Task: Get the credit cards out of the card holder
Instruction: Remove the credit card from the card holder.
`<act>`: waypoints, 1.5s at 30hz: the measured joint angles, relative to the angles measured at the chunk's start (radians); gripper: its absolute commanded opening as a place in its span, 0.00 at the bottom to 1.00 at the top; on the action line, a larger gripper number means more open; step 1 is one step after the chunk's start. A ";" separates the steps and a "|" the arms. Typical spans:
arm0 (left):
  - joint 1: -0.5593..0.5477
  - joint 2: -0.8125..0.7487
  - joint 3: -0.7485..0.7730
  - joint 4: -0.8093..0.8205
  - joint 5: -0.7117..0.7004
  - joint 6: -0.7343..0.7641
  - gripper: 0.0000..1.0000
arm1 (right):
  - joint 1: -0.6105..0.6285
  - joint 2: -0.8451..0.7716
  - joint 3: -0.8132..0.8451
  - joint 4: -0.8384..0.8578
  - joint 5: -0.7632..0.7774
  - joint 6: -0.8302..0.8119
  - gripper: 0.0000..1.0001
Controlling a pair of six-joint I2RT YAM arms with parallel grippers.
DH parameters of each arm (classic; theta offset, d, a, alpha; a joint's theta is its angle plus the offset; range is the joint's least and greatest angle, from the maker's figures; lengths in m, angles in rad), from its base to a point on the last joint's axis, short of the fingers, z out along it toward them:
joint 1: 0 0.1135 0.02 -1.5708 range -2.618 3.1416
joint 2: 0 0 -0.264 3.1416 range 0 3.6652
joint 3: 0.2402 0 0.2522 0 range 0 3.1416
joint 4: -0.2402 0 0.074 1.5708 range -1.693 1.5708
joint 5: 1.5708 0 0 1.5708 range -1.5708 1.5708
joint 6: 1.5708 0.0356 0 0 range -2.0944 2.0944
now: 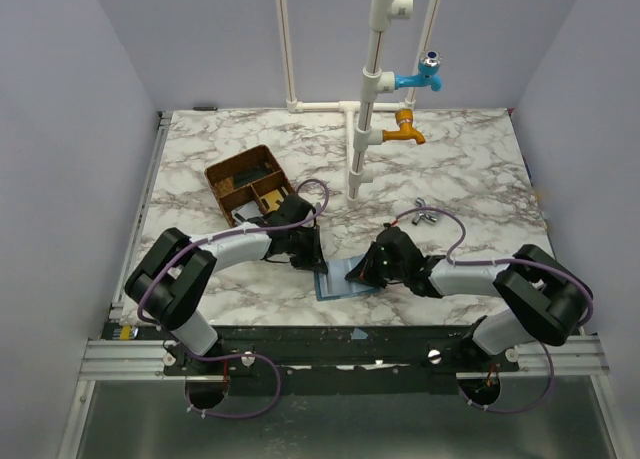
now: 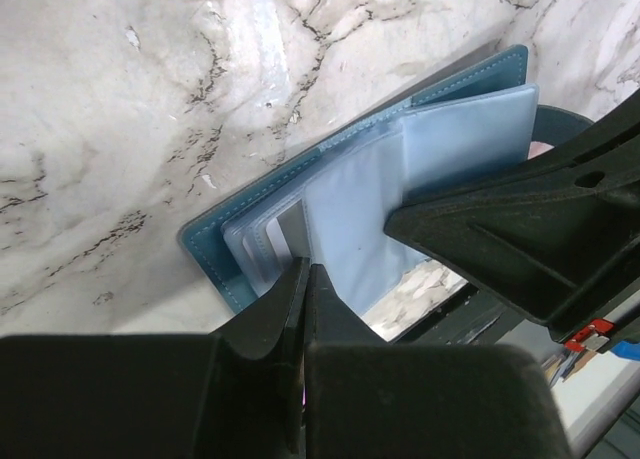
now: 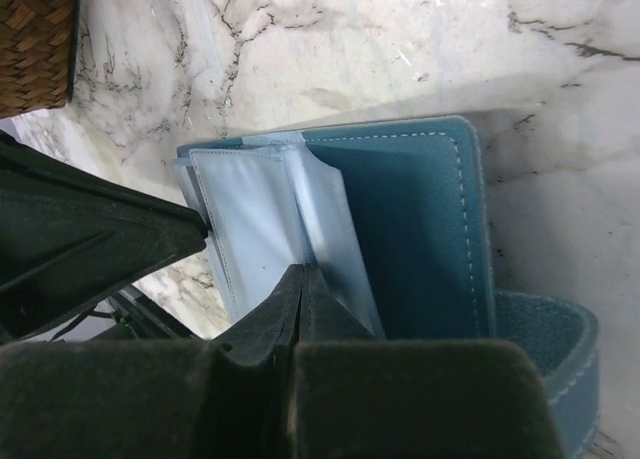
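holder: the holder [image 1: 336, 283] lies open on the table [image 1: 470, 179], near the front edge between the two arms. The blue cover is down and the pale sleeves [image 2: 400, 189] are fanned up off it.
left gripper: the left gripper [image 2: 305, 279] has its jaws pressed together, tips right at the sleeves' lower edge. Can't tell if a leaf or card is nipped in there.
right gripper: the right gripper [image 3: 303, 284] is also closed tight, coming from the opposite side with its tips over the sleeve pages. Same doubt about what it's got, if anything.
cards: no card is clear of the holder as far as I can see. A grey sliver [image 2: 290, 234] between two sleeves could be a card edge, not sure.
step: my guess is they're trying to get one card started out of its pocket.
doing it well: I'd have one arm pin the cover flat and the other pull only the stiff card edge, straight along the pocket opening.
risk: pinching sleeve and card together would likely drag the whole holder across the marble. The two grippers are also very near each other.
tray: the brown tray [image 1: 250, 182] sits just behind the left gripper, not touching the holder.
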 measured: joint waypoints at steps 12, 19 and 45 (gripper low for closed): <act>-0.006 0.021 0.032 -0.023 -0.046 0.004 0.00 | -0.013 -0.018 -0.014 -0.011 0.000 0.000 0.03; -0.029 0.028 0.059 -0.056 -0.085 0.021 0.00 | -0.013 -0.036 0.012 -0.084 0.009 -0.038 0.04; -0.130 0.066 0.169 -0.179 -0.187 0.079 0.00 | -0.019 -0.021 0.018 -0.080 -0.008 -0.054 0.02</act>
